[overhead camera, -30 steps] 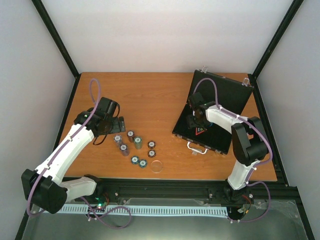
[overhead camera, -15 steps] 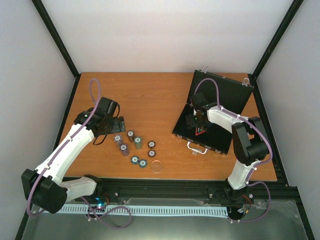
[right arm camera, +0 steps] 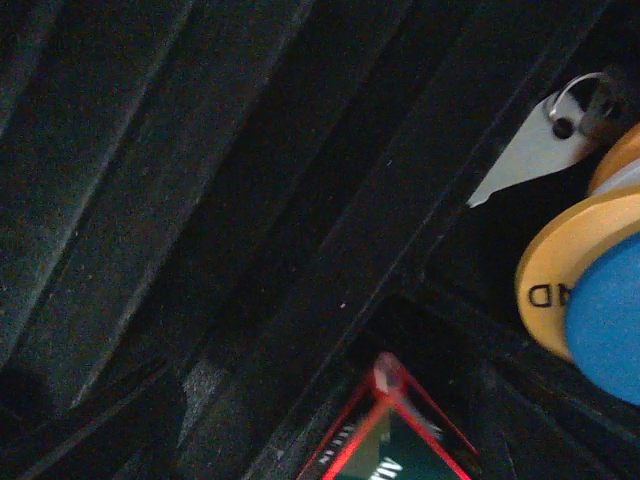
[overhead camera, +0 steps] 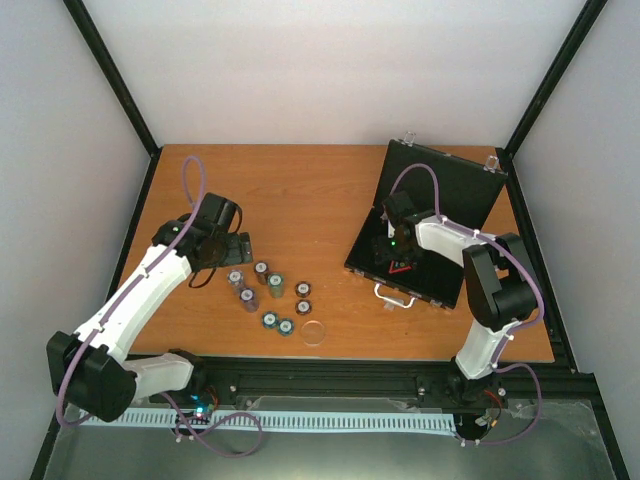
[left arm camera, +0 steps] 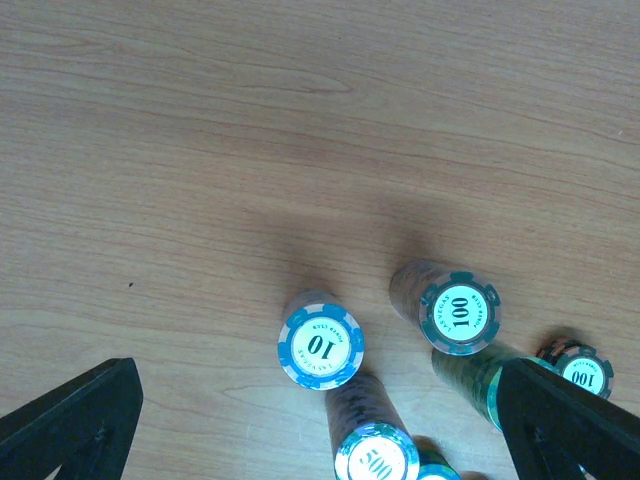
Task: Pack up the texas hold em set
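The black case [overhead camera: 440,262] lies open at the right of the table, its lid [overhead camera: 450,185] raised at the back. My right gripper [overhead camera: 389,251] hangs inside it; its fingers are lost against the dark lining. A red-edged triangular token [right arm camera: 396,443] lies just below it, and a blue disc [right arm camera: 612,322] on a yellow one [right arm camera: 552,280] sits to the right. Several poker chip stacks [overhead camera: 268,296] stand left of centre. My left gripper [left arm camera: 320,405] is open above them, fingers [left arm camera: 78,420] spread wide.
A clear round disc [overhead camera: 315,332] lies near the front edge, right of the chips. A white tag on a key ring [right arm camera: 533,148] sits in the case. The case's silver handle [overhead camera: 394,295] faces the front. Black frame posts stand at the table's corners.
The right wrist has shifted slightly toward the case's front, over the triangular token. The left arm has barely moved.
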`<state>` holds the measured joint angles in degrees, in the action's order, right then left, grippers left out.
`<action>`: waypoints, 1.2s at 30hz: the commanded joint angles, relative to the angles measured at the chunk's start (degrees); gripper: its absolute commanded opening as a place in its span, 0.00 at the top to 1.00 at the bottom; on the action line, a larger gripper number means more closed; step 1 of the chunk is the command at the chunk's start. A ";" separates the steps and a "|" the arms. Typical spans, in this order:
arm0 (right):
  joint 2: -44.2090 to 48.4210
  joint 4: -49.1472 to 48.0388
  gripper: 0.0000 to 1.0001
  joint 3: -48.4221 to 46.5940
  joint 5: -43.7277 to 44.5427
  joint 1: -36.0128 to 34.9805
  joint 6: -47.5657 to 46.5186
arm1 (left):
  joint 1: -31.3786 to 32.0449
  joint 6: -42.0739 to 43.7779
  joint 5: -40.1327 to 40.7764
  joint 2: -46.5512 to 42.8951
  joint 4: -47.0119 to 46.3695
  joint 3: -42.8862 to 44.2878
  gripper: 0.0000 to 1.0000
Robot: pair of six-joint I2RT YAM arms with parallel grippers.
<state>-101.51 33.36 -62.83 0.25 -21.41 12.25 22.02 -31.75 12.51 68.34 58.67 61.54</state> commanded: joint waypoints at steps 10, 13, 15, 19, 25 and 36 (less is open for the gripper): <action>4.14 0.98 0.21 1.87 -5.73 0.40 3.25 | 0.21 0.63 -0.38 0.74 -1.89 -0.10 0.00; 3.84 2.24 0.21 0.15 -4.63 0.40 2.72 | 0.22 0.78 -0.60 1.04 -2.08 0.10 0.00; 3.65 3.10 0.21 -0.51 -4.00 0.40 2.60 | 0.22 0.96 -0.41 1.10 -2.11 0.25 0.00; 3.40 3.27 0.21 0.23 -3.96 0.43 2.44 | 0.22 0.91 -0.36 0.92 -2.16 0.04 0.00; 1.98 2.72 0.21 1.58 -4.18 0.40 2.29 | 0.22 1.15 -0.41 0.91 -2.02 -0.12 0.00; 4.70 1.42 0.22 -0.03 -6.41 0.23 1.10 | 0.22 1.45 -0.47 1.34 -2.40 -0.41 0.00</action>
<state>-97.73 35.40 -61.14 -4.08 -21.02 14.31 22.02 -31.68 12.21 69.28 57.39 61.14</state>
